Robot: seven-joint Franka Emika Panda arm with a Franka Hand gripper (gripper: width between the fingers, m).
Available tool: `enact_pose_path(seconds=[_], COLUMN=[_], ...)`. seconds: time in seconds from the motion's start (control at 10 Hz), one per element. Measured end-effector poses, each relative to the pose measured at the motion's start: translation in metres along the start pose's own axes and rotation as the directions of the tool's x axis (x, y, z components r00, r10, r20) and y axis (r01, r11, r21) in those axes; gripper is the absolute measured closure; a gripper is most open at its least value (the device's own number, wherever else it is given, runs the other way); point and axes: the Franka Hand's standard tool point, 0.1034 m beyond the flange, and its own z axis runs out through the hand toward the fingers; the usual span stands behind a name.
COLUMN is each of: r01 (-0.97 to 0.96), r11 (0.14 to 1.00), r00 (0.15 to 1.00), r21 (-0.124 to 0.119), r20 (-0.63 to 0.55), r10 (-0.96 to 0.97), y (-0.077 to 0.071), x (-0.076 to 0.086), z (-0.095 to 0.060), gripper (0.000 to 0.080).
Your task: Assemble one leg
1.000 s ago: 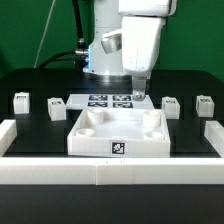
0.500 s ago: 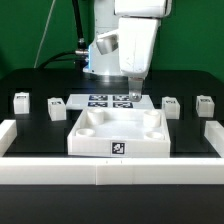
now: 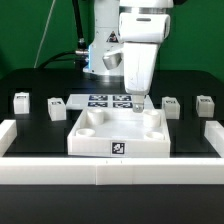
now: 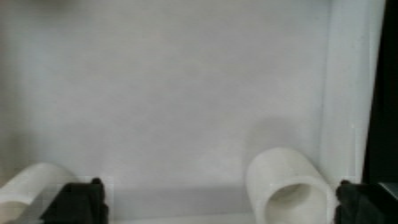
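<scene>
Jaws apart, seemingly empty, above the white tray [image 3: 90, 142], fingertips [image 4: 80, 203] at the bottom of the wrist view.

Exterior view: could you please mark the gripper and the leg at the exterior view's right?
gripper [image 3: 141, 104], exterior view, midway between fingertips.
leg [image 3: 205, 106], exterior view, its front face.
</scene>
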Motion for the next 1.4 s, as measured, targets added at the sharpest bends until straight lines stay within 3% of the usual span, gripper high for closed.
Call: enact_pose_path(seconds=[0.2, 0.5, 0.7, 0.9, 1.2, 1.4], r01=[-0.003, -0.001, 0.009, 0.006, -0.007, -0.008], r11=[1.0, 1.0, 1.0, 0.999, 0.999, 0.999], r00=[1.0, 1.0, 1.0, 1.0, 1.0, 1.0], r21=[0.015, 0.016, 0.024, 0.05, 0.053, 0.054], r20=[0.0, 0.0, -0.012, -0.014, -0.016, -0.016], r10=[0.003, 0.001, -0.009, -0.006, 0.008, 0.009], y=[-0.01, -0.01, -0.021, -0.031, -0.032, -0.032], x=[-0.003, -0.004, -0.012, -0.022, -0.023, -0.024], z=[0.008, 0.009, 0.026, 0.04, 0.044, 0.044], gripper=[0.015, 0.015, 0.015, 0.015, 0.015, 0.041])
